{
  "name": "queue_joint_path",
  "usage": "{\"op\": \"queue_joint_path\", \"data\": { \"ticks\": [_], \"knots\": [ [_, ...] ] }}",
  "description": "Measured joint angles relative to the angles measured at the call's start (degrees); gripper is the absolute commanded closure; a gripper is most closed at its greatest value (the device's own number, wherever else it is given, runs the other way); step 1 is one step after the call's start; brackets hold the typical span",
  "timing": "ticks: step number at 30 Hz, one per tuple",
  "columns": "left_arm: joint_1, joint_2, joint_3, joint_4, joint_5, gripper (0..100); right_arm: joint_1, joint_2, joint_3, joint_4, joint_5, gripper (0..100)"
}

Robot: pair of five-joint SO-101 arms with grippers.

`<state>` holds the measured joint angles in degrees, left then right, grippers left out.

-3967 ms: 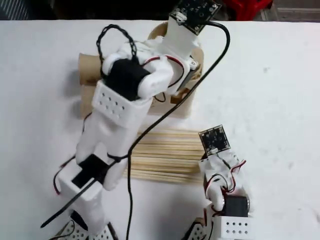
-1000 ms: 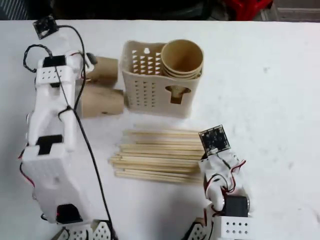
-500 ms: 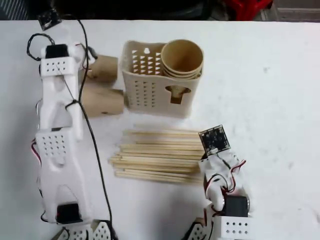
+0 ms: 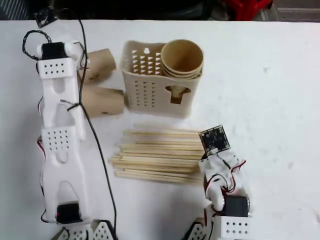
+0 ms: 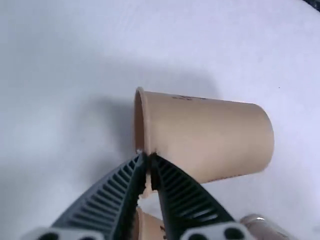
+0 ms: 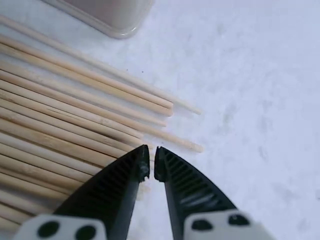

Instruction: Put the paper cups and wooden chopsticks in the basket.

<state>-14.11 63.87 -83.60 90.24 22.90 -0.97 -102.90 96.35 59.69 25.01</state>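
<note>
Two paper cups lie on their sides left of the basket (image 4: 150,92): a far cup (image 4: 99,65) and a near cup (image 4: 102,100). My left gripper (image 4: 82,64) is at the far cup's mouth. In the left wrist view that gripper (image 5: 146,159) is shut on the rim of this cup (image 5: 210,140), and the near cup's edge (image 5: 145,225) peeks in beneath. A stack of cups (image 4: 182,58) stands in the basket. The wooden chopsticks (image 4: 157,155) lie in a pile in front of the basket. My right gripper (image 6: 149,162) hangs slightly open and holds nothing, just over the chopstick ends (image 6: 75,125).
The left arm (image 4: 57,140) stretches along the table's left side, its black cable (image 4: 92,135) trailing beside it. The right arm (image 4: 222,185) sits at the near edge, right of the chopsticks. Bare white table (image 4: 270,100) spreads to the right.
The left arm has swung from over the basket to the left and stretched out to the far cup. That cup has tilted slightly in the last half second. The right arm is still.
</note>
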Motion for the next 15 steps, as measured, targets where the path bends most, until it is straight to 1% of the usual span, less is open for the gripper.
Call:
{"op": "queue_joint_path", "data": {
  "ticks": [6, 11, 13, 15],
  "knots": [
    [-1.14, 0.79, -8.88, 5.36, -2.46, 98, 0.00, 0.00, 0.00, 0.00, 0.00, 96.0],
    [-4.13, -0.26, -9.76, 6.95, -5.19, 98, 0.00, 0.00, 0.00, 0.00, 0.00, 96.0],
    [-6.15, -2.90, -9.76, 7.38, -7.47, 98, 0.00, 0.00, 0.00, 0.00, 0.00, 96.0],
    [-8.35, -6.77, -9.76, 7.56, -11.87, 98, 0.00, 0.00, 0.00, 0.00, 0.00, 96.0]
  ]
}}
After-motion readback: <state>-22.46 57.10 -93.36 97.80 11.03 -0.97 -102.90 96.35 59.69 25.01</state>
